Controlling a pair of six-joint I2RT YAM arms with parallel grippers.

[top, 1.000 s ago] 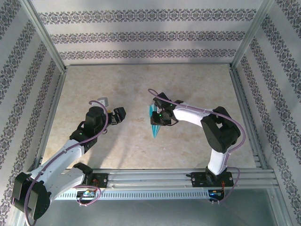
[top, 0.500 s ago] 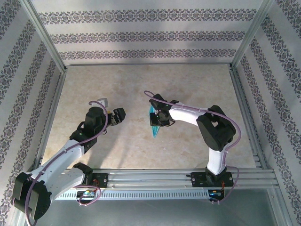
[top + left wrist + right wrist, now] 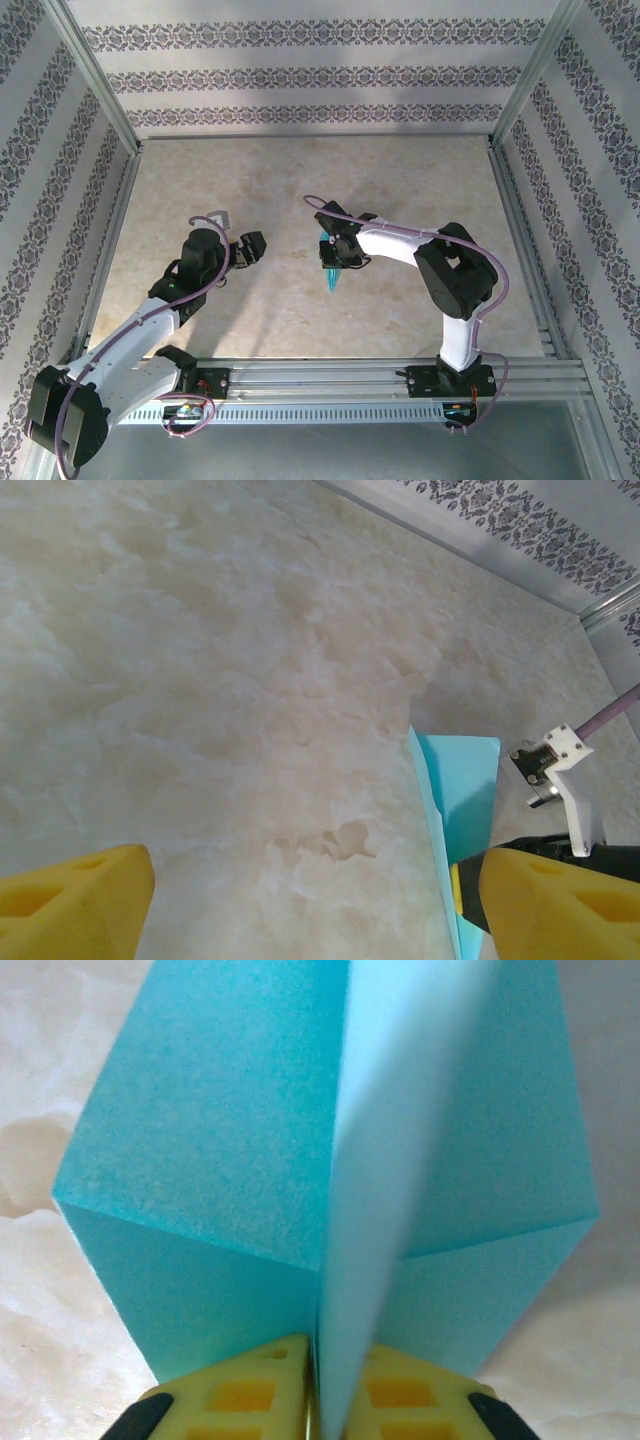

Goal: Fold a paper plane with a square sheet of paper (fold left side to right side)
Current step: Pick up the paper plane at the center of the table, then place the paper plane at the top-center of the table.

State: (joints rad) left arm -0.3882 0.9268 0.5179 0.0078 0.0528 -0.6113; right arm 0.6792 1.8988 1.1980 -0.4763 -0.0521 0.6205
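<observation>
The narrow, pointed paper plane (image 3: 330,272) of thin turquoise-blue paper sits near the middle of the beige marbled table (image 3: 400,180), its tip aimed toward the near edge, just below the right gripper (image 3: 335,248). In the right wrist view the two yellow pads (image 3: 250,1392) are closing on the upright central fold of the dart, with a small gap still between them, while the two wings spread out flat to either side. Whether the wings rest on the table or hang just above it cannot be told. The left gripper (image 3: 255,245) is well apart to the left, spread wide with nothing between its yellow fingers (image 3: 75,900); its camera sees the folded paper edge-on beside the other arm. The folding looks nearly done: the step in hand seems to be pinching the centre crease so that the left and right halves meet and the keel sets. The next move likely calls for keeping the pinch square on the crease, so the thin sheet neither buckles nor skews, and then letting go cleanly without dragging the wings out of line.
</observation>
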